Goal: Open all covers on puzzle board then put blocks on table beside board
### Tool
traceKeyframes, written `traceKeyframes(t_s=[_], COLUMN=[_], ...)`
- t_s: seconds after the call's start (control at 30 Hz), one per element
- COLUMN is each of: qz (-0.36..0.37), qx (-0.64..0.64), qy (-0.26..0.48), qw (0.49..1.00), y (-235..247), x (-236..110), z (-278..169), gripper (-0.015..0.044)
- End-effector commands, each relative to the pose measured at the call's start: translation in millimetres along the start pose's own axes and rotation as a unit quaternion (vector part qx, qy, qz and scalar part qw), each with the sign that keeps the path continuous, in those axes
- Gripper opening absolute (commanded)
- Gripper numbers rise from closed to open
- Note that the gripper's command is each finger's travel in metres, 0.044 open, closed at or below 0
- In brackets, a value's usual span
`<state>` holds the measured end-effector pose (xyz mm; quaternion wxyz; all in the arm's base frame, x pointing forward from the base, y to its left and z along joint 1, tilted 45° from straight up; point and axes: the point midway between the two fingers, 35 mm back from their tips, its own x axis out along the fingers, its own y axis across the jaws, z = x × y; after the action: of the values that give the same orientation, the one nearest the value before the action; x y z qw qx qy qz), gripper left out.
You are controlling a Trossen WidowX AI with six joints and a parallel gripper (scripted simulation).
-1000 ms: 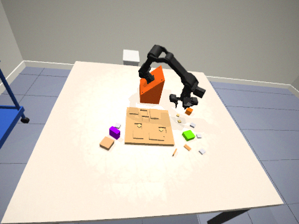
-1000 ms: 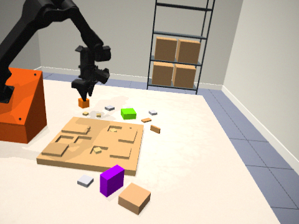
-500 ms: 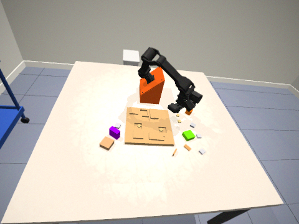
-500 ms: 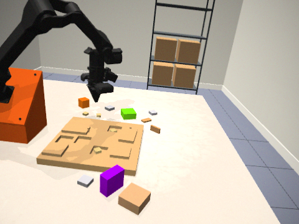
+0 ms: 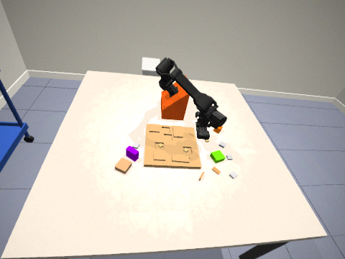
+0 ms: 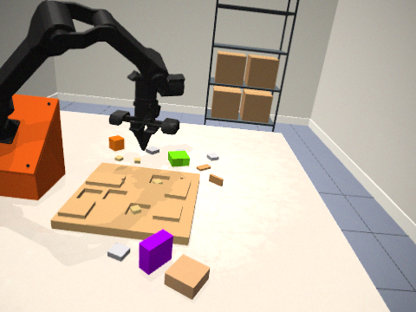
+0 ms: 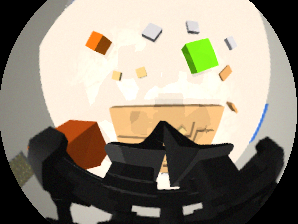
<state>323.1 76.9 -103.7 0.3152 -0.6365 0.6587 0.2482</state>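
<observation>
Board [image 6: 130, 204] sits mid-table w/ covers open, small tan blocks [image 6: 136, 209] left in two wells. Gripper [image 6: 144, 145] hangs pinched shut, empty, past board's far edge near orange block [image 6: 116, 142]; next: reopen, drop into a well.

Grey walls, blue tile floor [image 6: 347, 208], shelf rack [image 6: 249, 61] w/ boxes.

A flat tan wooden puzzle board [image 5: 172, 145] lies at frame centre; the black arm's gripper [image 5: 202, 134] hangs at its upper right corner, fingers closed on nothing; a bright green block [image 5: 217, 156] sits right of the board; a purple block [image 5: 132, 153] sits left.
</observation>
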Motion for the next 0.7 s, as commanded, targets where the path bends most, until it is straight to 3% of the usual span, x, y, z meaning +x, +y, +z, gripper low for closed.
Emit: traceKeyframes(t_s=[0.0,0.17,0.67], qz=[-0.011,-0.007,-0.007], qx=[-0.321,-0.427,-0.427], qy=[0.008,0.013,0.013], qw=[0.947,0.904,0.904], y=[-45.4,-60.5,-60.7], x=[-6.3,-4.8,-4.8], z=[-45.0,-55.4,-56.7], gripper=[0.0000,0.0000,0.0000])
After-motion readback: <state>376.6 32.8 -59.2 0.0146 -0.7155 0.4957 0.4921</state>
